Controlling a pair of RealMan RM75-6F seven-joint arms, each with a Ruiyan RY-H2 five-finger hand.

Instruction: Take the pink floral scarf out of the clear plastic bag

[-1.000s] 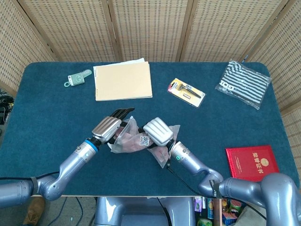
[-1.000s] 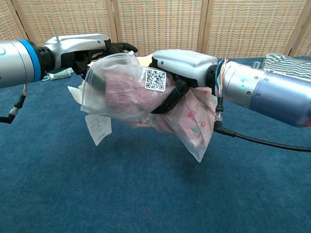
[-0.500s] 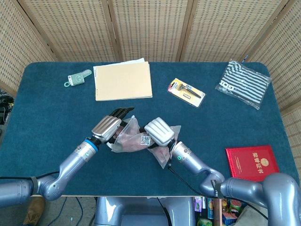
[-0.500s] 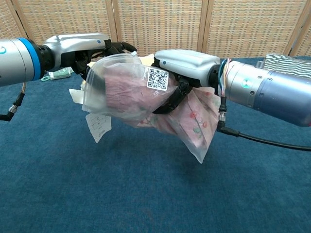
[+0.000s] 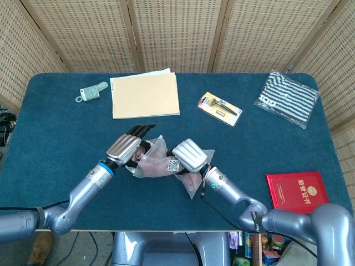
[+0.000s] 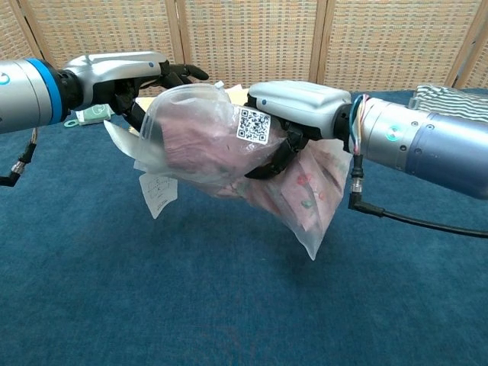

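A blue-carpeted desk stands before folding wicker screens, which close off the room behind its far edge. Above the desk's near-centre, the clear plastic bag hangs lifted off the surface between both arms, the pink floral scarf still bundled inside it. The left robot hand grasps the scarf at the bag's open left end, dark fingers behind the plastic rim; the right robot hand clutches the bag's right side, just beside a square code label. A white paper tag dangles below the bag's left part, and the bag's lower corner droops toward the desk without touching it.

Beyond the bag, toward the far edge, lie a tan spiral notebook, a small green comb-like tool to its left, and a yellow blister pack to the bag's far right. A striped folded cloth in plastic sits at the far right corner, and a red booklet lies right of the bag near the front edge. Open blue surface stretches left of the bag and between it and the notebook.
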